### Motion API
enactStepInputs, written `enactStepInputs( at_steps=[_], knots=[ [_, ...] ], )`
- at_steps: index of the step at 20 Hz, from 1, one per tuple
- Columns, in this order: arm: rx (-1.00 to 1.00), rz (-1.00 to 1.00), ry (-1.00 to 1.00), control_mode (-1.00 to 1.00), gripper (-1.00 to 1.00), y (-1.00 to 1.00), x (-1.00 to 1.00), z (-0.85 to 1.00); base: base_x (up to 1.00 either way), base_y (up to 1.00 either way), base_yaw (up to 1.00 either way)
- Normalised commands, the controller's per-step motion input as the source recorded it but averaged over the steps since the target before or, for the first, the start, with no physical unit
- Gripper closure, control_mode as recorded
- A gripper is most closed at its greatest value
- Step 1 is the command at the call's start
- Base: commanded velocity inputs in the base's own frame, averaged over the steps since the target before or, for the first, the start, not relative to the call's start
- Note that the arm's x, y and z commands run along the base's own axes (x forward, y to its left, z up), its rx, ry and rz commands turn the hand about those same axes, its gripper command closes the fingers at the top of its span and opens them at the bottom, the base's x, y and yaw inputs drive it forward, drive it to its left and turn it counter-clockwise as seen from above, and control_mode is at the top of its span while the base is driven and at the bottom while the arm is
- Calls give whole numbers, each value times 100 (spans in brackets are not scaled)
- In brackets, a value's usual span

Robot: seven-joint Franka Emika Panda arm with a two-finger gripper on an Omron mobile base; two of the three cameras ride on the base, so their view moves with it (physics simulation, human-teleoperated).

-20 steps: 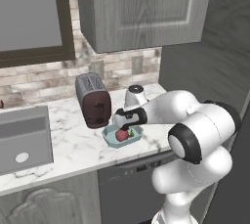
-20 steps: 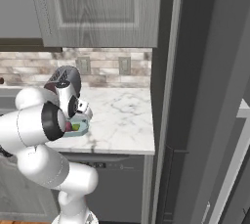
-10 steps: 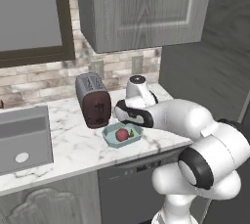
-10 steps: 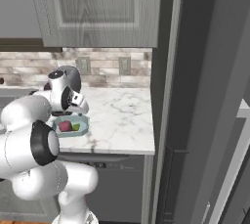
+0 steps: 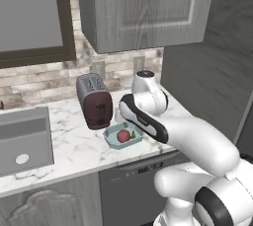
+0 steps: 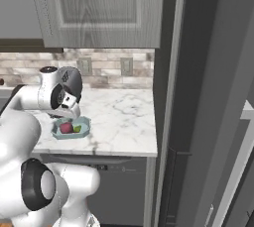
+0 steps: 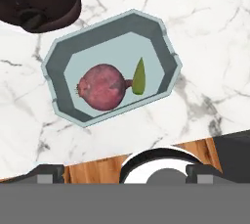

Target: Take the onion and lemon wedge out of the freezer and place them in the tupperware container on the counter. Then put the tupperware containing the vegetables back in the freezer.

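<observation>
From the left, the tupperware container (image 5: 122,136) sits just beside the toaster (image 5: 95,101), onion (image 5: 123,135) inside. From the right, the lemon wedge (image 6: 77,129) touches it. From the hand, the gripper (image 7: 124,174) hangs wide, empty; grasp one container wall squarely.

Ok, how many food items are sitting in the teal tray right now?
2: a round dark red onion in the middle of the pale teal tupperware tray, and a small yellow-green lemon wedge touching its side.
</observation>
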Motion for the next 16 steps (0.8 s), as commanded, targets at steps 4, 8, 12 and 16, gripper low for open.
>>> enactStepInputs(
  at_steps=[4, 8, 12, 16],
  knots=[
    [-1, 5, 11, -100, -100, 34, -20, 0, 0, 0, 0],
    [0, 5, 17, -100, -100, 34, 5, 0, 0, 0, 0],
    [-2, 11, 19, -100, -100, 39, 32, -3, 0, 0, 0],
    [-10, 4, 6, -100, -100, 19, 12, -14, 0, 0, 0]
  ],
)
